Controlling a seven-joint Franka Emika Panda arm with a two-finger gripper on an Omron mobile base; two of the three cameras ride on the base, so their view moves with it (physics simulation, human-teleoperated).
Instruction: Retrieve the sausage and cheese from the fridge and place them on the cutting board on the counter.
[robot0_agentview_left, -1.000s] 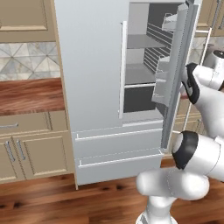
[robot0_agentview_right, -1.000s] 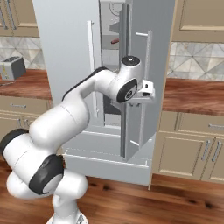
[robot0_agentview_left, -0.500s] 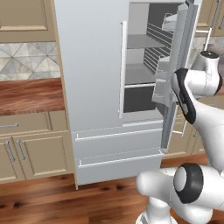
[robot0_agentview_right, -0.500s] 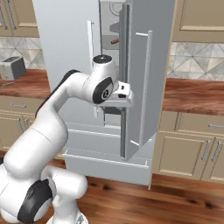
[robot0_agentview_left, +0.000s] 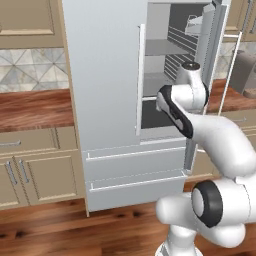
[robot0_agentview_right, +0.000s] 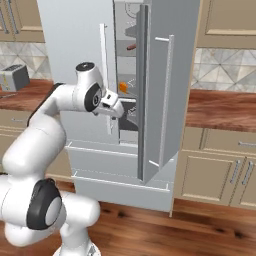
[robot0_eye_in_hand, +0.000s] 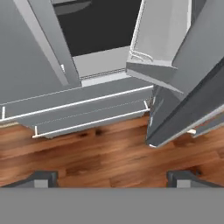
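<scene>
1. The fridge (robot0_agentview_left: 105, 75) stands with its right door (robot0_agentview_right: 165, 90) swung out and the left one shut, so the way in is made; that part looks done
2. The tool (robot0_eye_in_hand: 111, 177) hangs in front of the gap, pointed down at the bottom drawers (robot0_eye_in_hand: 83, 111) and the wooden floor (robot0_eye_in_hand: 105, 157); its two tips sit far apart at the bottom corners of the hand view, spread wide with nothing between them
3. From the right base view I can see the sausage (robot0_agentview_right: 131, 47), a small reddish thing on an upper shelf, and the cheese (robot0_agentview_right: 123, 87), an orange block on a lower shelf, just past the robot's wrist
4. Neither has been lifted yet, to my eye
5. The surface (robot0_agentview_left: 32, 107) runs either side of the fridge; I cannot make out the cutting board on it
6. Left to do: reach in, fetch each item, carry both over
</scene>
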